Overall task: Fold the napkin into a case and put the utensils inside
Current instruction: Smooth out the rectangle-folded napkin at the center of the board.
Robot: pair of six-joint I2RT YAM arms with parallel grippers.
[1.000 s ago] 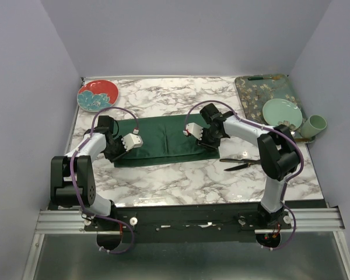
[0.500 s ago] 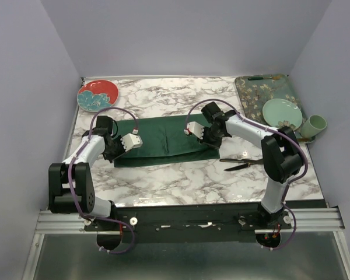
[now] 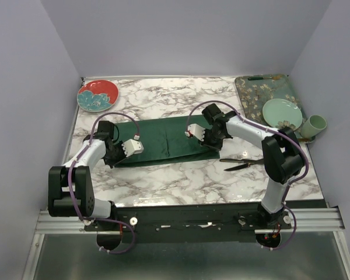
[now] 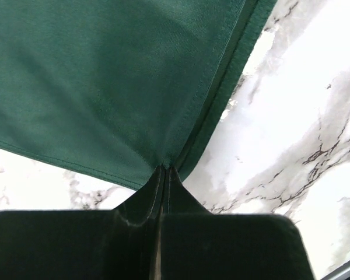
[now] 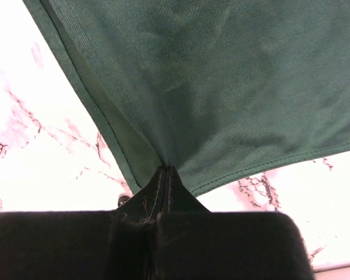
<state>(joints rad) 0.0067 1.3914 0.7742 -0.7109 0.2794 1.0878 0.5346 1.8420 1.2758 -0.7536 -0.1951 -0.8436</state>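
Observation:
The dark green napkin (image 3: 163,139) lies across the middle of the marble table, folded over into a long band. My left gripper (image 3: 112,156) is shut on its near left corner, where the cloth (image 4: 116,87) is pinched between the jaws. My right gripper (image 3: 212,143) is shut on its near right corner, with the cloth (image 5: 221,76) lifted into a tent. The two black utensils (image 3: 240,163) lie on the table to the right of the napkin, just in front of my right arm.
A red and teal plate (image 3: 97,94) sits at the back left. A floral tray (image 3: 262,93) at the back right carries a pale green plate (image 3: 282,111). A green cup (image 3: 314,125) stands at the right edge.
Both grippers have closed on the near edge of the napkin. The left gripper has moved a little nearer. The utensils have not moved.

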